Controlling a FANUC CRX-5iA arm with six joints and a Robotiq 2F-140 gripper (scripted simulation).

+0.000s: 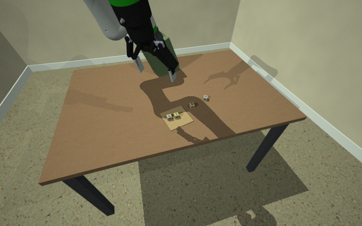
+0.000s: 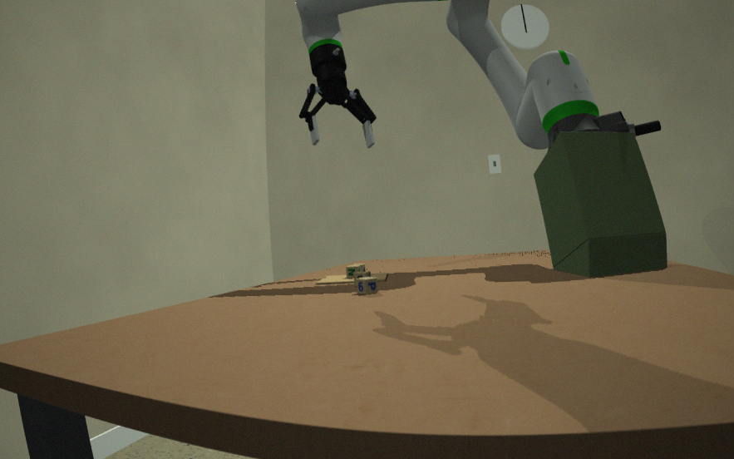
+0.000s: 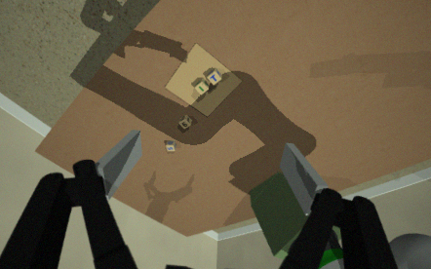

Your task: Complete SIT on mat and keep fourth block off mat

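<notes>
1. The pincer (image 2: 340, 137) hangs high above the worktop (image 1: 114, 140), its fingers spread wide with nothing between them. That suits an approach that has not yet picked its target.
2. The tan mat (image 1: 180, 123) lies toward the worktop's front edge, away from the green pedestal (image 2: 603, 216). On it stand the I block (image 3: 200, 88) and the T block (image 3: 214, 77), touching or nearly so. In the wrist view, which looks out from the base side, they read I then T from left to right.
3. The spot left of the I is bare mat, so the missing S would belong there, on the side where the two loose blocks lie.
4. Off the mat, a darker block (image 1: 192, 105) sits just beside the mat's corner, in the arm's shadow. Its top mark looks like a 6 or a G; I cannot tell which.
5. Farther out lies a lighter block (image 1: 205, 98) with blue marks. The top face seems to read S, but it is too small to be sure. I judge this the one to fetch, likely without tipping it over, as S already seems to be on top.
6. The darker block should stay off the mat.
</notes>
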